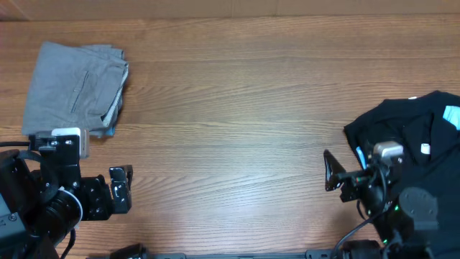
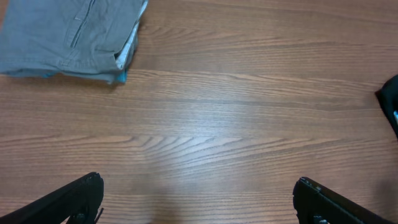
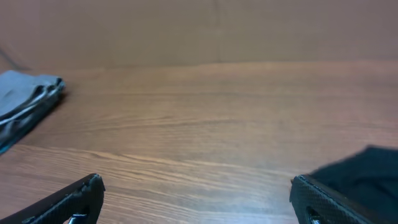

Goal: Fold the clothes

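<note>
The grey-khaki shorts (image 1: 75, 90) lie folded at the table's far left, slit pocket up. A light-blue denim edge (image 1: 110, 128) peeks out from under them. A black top (image 1: 420, 133) lies crumpled at the right edge. My left gripper (image 1: 121, 188) hovers open near the front left, below the folded stack and apart from it. My right gripper (image 1: 329, 173) is open beside the black top's left edge, holding nothing. In the left wrist view the shorts (image 2: 62, 31) are at the upper left, far from the gripper (image 2: 198, 199). In the right wrist view the gripper (image 3: 196, 196) has the black top (image 3: 367, 165) just past its right finger.
Bare wooden table (image 1: 230, 108) stretches between the folded stack and the black top. A brown wall (image 3: 199, 28) rises behind the table's far edge. A light-blue label (image 1: 451, 115) shows on the black top.
</note>
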`<state>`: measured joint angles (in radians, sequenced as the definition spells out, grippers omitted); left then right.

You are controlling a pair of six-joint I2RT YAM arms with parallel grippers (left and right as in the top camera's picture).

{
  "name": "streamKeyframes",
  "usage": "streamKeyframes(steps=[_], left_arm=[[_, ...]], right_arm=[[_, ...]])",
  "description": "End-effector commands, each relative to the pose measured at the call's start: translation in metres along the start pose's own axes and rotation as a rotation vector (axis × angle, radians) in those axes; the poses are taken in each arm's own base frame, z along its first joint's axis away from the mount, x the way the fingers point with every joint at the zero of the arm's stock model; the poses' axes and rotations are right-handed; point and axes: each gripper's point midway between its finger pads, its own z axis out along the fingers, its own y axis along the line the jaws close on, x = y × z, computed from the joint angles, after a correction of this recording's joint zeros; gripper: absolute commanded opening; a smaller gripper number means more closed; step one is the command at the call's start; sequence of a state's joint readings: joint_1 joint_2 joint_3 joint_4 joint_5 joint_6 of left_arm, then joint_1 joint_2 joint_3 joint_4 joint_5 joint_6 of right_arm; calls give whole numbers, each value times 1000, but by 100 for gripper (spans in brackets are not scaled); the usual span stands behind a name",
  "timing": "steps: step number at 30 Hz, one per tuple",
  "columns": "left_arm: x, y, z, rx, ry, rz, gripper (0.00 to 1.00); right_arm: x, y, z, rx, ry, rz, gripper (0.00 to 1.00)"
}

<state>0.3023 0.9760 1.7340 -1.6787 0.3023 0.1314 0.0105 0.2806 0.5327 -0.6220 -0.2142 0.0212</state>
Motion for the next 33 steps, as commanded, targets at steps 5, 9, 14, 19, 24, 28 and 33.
streamKeyframes(steps=[5,9,14,19,24,28,33], left_arm=[[1,1,1,-4,3,14,100],[1,1,1,-4,3,14,100],[1,1,1,-4,3,14,100],[1,1,1,-4,3,14,100],[0,1,1,-4,3,14,100],[0,1,1,-4,3,14,100],[1,1,1,-4,3,14,100]], right_arm=[[58,-24,17,52,-39,146,100],[80,-29,30,50,-51,149,100],[69,-29,33,37,-123,127,100],[67,-29,33,36,-130,125,100],[67,-29,33,36,-130,125,100],[67,-29,33,36,-130,125,100],[67,-29,33,36,-130,125,100]])
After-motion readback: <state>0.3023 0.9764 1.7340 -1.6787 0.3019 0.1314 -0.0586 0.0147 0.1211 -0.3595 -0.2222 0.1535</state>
